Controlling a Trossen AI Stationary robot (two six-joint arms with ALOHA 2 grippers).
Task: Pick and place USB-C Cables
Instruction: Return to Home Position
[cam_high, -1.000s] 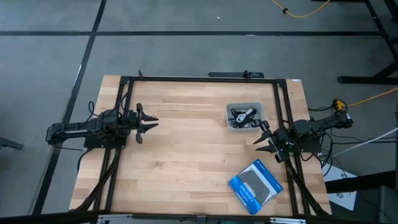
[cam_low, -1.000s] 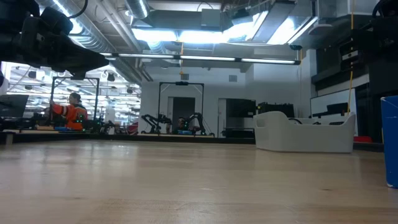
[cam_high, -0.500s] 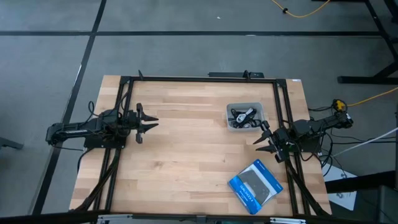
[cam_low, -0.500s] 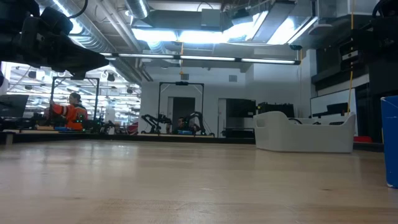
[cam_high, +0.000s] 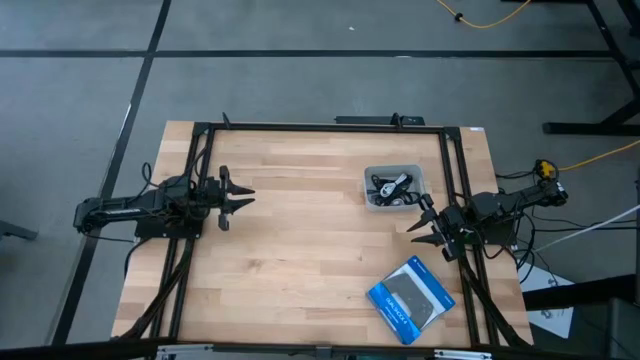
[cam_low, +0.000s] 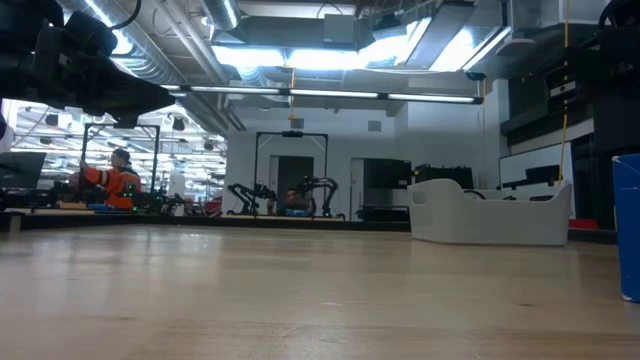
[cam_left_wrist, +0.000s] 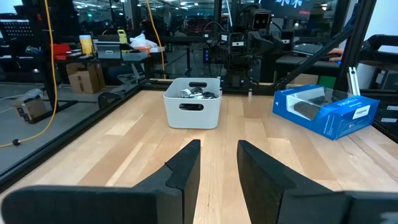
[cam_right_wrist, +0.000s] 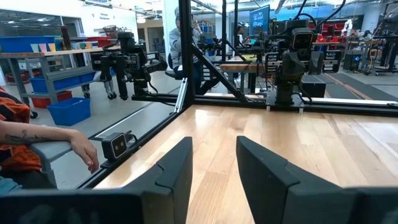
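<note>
The USB-C cables (cam_high: 390, 186) lie heaped in a small translucent grey tray (cam_high: 372, 200) on the table's right far part; black coils and a whitish one show. The left wrist view sees their tops (cam_left_wrist: 199, 94) over the tray's rim (cam_left_wrist: 192, 82). My left gripper (cam_high: 243, 197) waits open at the table's left side, pointing toward the right. Open too, my right gripper (cam_high: 419, 223) is at the right side just near of the tray, pointing left. Neither touches anything.
A blue-and-black box (cam_high: 410, 297) lies flat near the table's right near corner, and also shows as the box (cam_left_wrist: 326, 110) in the left wrist view. A black frame (cam_high: 320, 126) runs along the table's edges. A person's hand (cam_right_wrist: 82, 150) shows beyond the table's edge.
</note>
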